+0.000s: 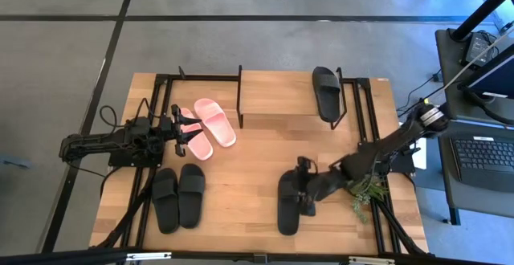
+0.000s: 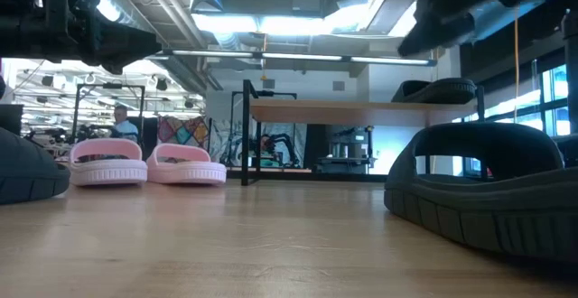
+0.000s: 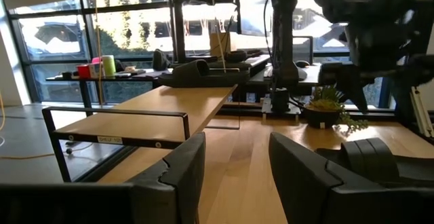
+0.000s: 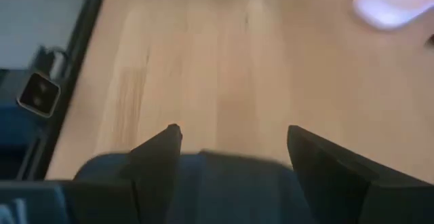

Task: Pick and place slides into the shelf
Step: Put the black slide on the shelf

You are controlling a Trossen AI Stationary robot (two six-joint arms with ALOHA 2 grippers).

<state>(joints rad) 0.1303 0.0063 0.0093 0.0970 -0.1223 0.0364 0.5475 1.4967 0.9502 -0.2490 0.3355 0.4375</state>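
High view: the right gripper (image 1: 303, 186), jaws spread wide, hovers over the strap end of a lone black slide (image 1: 289, 204) on the tabletop, near the front edge and well apart from the shelf (image 1: 277, 96). The step in hand appears to be the pick of this slide; next, the jaws must descend and close across its strap. Its long axis runs front to back, though which end is the toe cannot be told. One black slide (image 1: 326, 91) (right end) already lies on the shelf. The left gripper (image 1: 181, 128) waits over the pink pair (image 1: 206, 126), jaws parted and empty.
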